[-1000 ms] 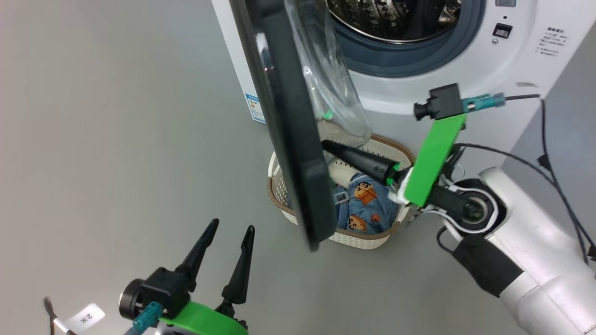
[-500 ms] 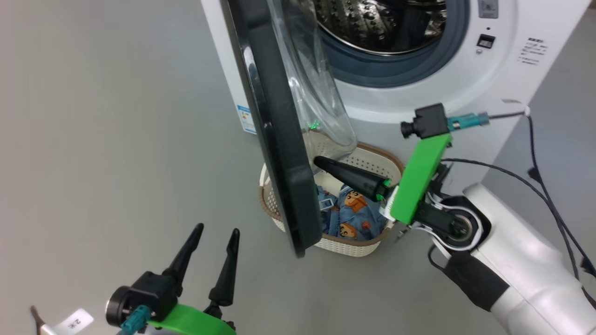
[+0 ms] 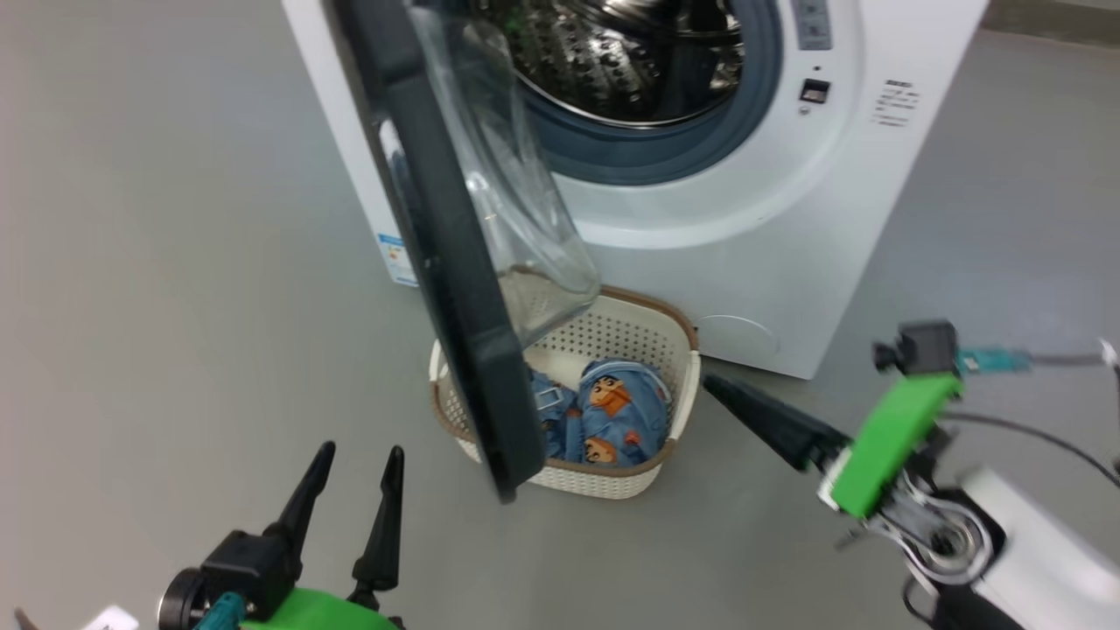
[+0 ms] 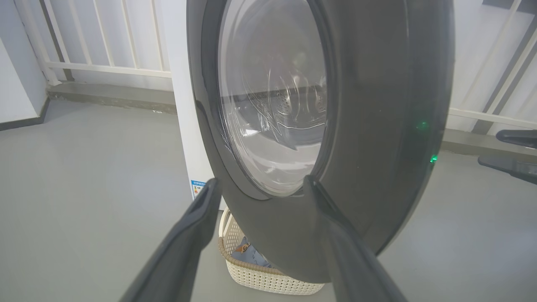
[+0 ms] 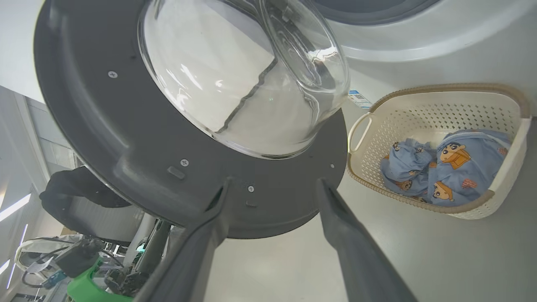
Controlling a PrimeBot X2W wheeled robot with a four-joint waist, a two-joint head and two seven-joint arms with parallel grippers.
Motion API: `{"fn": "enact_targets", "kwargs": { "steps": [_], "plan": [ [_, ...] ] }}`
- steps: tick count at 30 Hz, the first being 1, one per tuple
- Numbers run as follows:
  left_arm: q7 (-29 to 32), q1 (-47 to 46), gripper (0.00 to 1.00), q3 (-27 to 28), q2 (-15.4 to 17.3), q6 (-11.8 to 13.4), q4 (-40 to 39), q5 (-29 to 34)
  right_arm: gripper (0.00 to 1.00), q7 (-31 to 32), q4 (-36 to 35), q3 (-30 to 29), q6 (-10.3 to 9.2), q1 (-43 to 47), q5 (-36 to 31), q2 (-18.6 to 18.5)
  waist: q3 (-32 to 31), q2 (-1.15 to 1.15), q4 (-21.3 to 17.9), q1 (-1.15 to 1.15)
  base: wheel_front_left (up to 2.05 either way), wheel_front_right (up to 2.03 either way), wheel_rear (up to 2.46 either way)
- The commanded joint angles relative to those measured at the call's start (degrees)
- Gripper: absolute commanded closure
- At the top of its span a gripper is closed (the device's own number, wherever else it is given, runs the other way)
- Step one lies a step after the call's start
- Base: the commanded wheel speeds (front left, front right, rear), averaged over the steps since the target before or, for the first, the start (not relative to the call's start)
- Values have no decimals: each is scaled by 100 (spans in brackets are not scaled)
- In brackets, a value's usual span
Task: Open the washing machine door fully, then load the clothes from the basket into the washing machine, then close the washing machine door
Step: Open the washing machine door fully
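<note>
- Change from the earlier frames: the right gripper (image 3: 726, 395), previously reaching over the basket (image 3: 612, 477) behind the washing machine door (image 3: 437, 262), is now lying outside the basket, at 3 o'clock of its right wall and apart from it. The head camera is also looking from a shifted position, so the whole scene is sitting further left.
- The clothes (image 3: 612, 416) are lying inside the basket as before. The left gripper (image 3: 362, 451) is keeping its place at 7 o'clock of the basket.
- Count: one washing machine (image 3: 770, 262), one washing machine door, one basket, two light-blue clothes bundled side by side, two grippers.
- The washing machine door is standing partly open and showing nearly edge-on in the head view. Its glass bowl is bulging toward the drum (image 3: 612, 52), and its lower rim is crossing in front of the basket's left part.
- The basket is standing on the grey floor (image 3: 175, 262) at 6 o'clock of the drum opening, just beside the washing machine front.
- Tool state: both grippers are holding their fingers spread, with nothing between them.
- Relation to the tools: in the right wrist view the clothes are lying at 2 o'clock of the right gripper, well apart, with the inner face of the washing machine door at 11 o'clock. In the left wrist view the outer face of the washing machine door is standing at 12 o'clock of the left gripper, untouched.
</note>
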Motion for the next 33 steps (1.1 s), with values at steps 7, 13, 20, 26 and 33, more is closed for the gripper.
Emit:
{"fn": "enact_targets", "kwargs": {
  "steps": [7, 13, 20, 26, 33],
  "plan": [
    [-37, 93, 0, 416, 63, -89, -129, 162, 0, -799, -226, -118, 37, 800, -64, -476, -83, 0, -523, 0, 0, 0, 0],
    [-37, 171, 0, 516, 63, -111, -146, 212, 0, -1318, -157, -35, 37, 1140, -278, -763, -74, 0, -781, 0, 0, 0, 0],
    [-37, 356, 0, 672, 63, -123, -210, 225, 0, -2082, 113, 335, 37, 1466, -680, -1127, -164, 0, -1053, 0, 0, 0, 0],
    [-37, 418, 0, 707, 63, -127, -232, 198, 0, -2642, 324, 407, 37, 1621, -977, -1378, -207, 0, -1160, 0, 0, 0, 0],
    [-37, 474, 0, 759, 63, -128, -242, 167, 0, -2716, 314, -845, 37, 2093, -2257, -1186, -266, 0, -1231, 0, 0, 0, 0]
  ]
}}
